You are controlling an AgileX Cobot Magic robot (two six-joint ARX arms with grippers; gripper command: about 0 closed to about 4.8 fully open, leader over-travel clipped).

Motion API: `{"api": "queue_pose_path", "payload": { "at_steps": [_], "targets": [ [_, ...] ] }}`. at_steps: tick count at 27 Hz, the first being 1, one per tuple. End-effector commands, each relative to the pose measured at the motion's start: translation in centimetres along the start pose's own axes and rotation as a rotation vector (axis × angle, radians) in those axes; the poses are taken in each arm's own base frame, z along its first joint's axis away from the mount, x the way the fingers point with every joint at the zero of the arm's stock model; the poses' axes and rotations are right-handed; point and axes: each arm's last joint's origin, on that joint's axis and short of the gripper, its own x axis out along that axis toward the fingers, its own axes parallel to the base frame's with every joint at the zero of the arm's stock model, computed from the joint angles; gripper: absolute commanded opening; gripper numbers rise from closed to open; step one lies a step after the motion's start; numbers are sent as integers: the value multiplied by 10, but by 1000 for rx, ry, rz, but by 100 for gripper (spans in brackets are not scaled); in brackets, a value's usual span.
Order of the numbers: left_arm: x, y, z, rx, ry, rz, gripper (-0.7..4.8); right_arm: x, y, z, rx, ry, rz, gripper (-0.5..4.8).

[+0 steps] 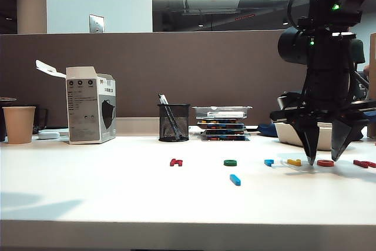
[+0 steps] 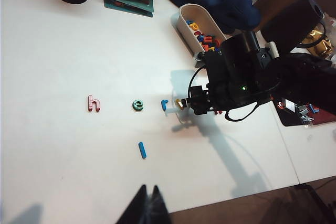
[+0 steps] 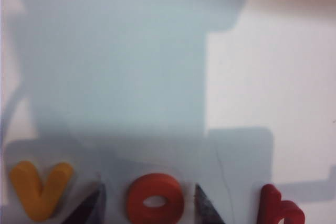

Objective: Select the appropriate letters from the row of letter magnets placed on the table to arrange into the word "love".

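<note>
On the white table [image 1: 117,192] lies the row of letter magnets: dark red h [image 1: 175,161], green e [image 1: 230,162], short blue r [image 1: 268,161], yellow v [image 1: 294,161], orange-red o ring [image 1: 325,163] and a red piece [image 1: 364,163]. The blue l bar [image 1: 235,179] lies alone in front of the row. My right gripper [image 1: 323,160] points down, open, its fingers on either side of the o ring [image 3: 155,199], tips near the tabletop; the v [image 3: 40,188] is beside it. My left gripper [image 2: 148,188] is shut and empty, near the table's front edge, away from the l bar [image 2: 142,150].
A black mesh pen cup [image 1: 174,121], a stack of flat trays [image 1: 223,123], a grey carton [image 1: 91,105] and a paper cup [image 1: 19,124] line the back by the brown partition [image 1: 176,69]. A white tub of spare letters [image 2: 188,17] stands behind the right arm.
</note>
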Motion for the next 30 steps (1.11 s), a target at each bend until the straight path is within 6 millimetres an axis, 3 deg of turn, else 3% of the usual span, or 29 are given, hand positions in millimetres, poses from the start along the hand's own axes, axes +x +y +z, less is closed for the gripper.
{"api": "queue_pose_path", "payload": {
  "at_steps": [1, 22, 23, 24, 25, 30],
  "targets": [
    [-2, -1, 1, 0, -10, -6, -4, 5, 0, -7, -14, 67, -11, 210],
    [-2, -1, 1, 0, -9, -6, -4, 7, -7, -7, 2, 84, -17, 197],
    [-2, -1, 1, 0, -10, -6, -4, 7, -7, -7, 2, 86, -14, 190],
    [-2, -1, 1, 0, -10, -6, -4, 8, -7, -7, 2, 86, -13, 141],
    [-2, -1, 1, 0, -9, -6, -4, 8, -7, -7, 2, 87, -9, 126],
    [-2, -1, 1, 0, -9, -6, -4, 7, -6, -7, 3, 88, 8, 116]
  ]
}}
